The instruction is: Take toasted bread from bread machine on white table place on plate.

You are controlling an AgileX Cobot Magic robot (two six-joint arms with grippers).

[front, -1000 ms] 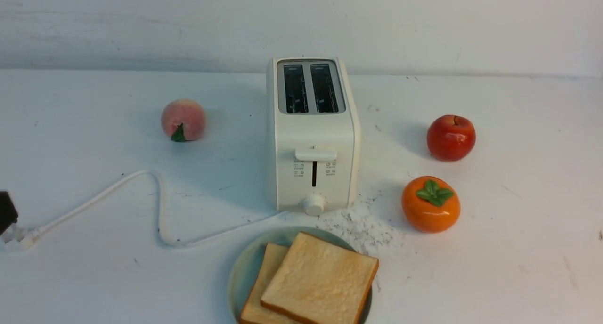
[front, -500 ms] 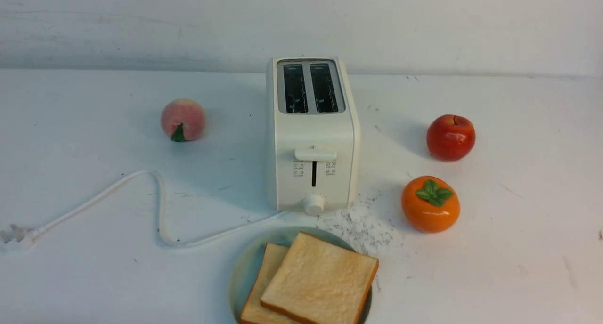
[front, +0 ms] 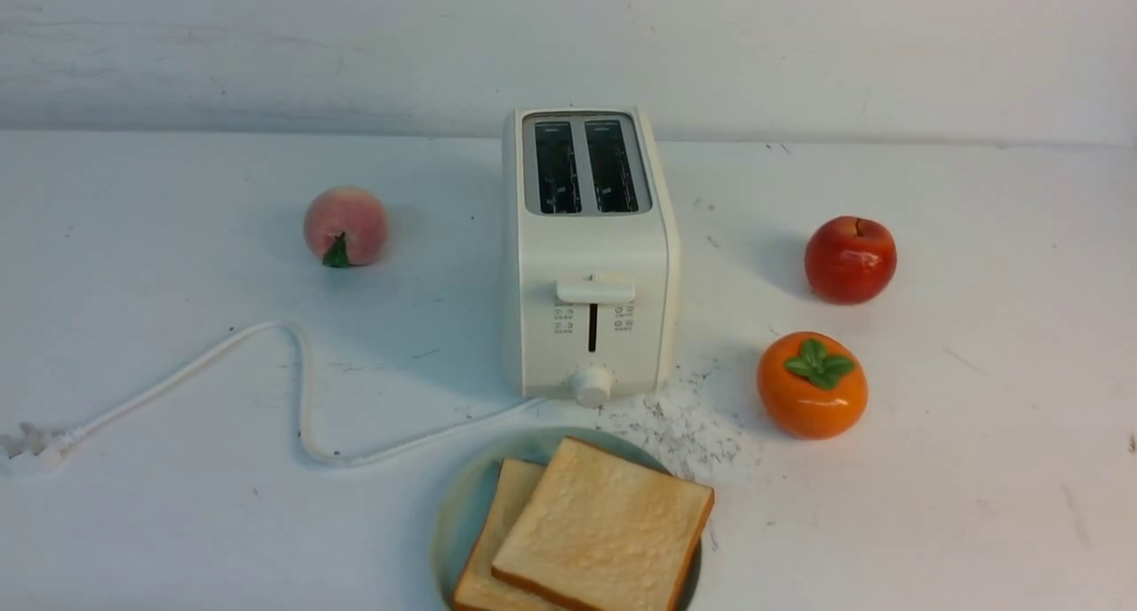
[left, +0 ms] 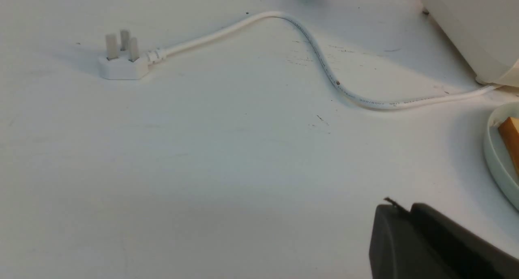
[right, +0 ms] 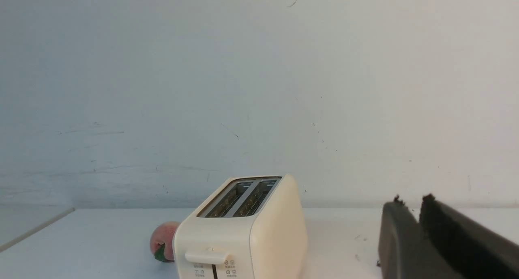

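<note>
1. Toasted bread (front: 604, 531): two slices lie overlapping on the plate (front: 462, 513), just in front of the bread machine (front: 586, 256).
2. Both toaster slots look empty.
3. Left claw (left: 405, 214) hovers over the tabletop (front: 178, 522) near the plate, fingers nearly together, holding nothing.
4. Right claw (right: 413, 214) shows a narrow gap, empty.

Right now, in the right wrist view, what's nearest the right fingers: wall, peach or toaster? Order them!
1. Toaster, on the table ahead of the right fingers.
2. Peach, peeking out from behind the toaster.
3. Wall, at the very back.
</note>
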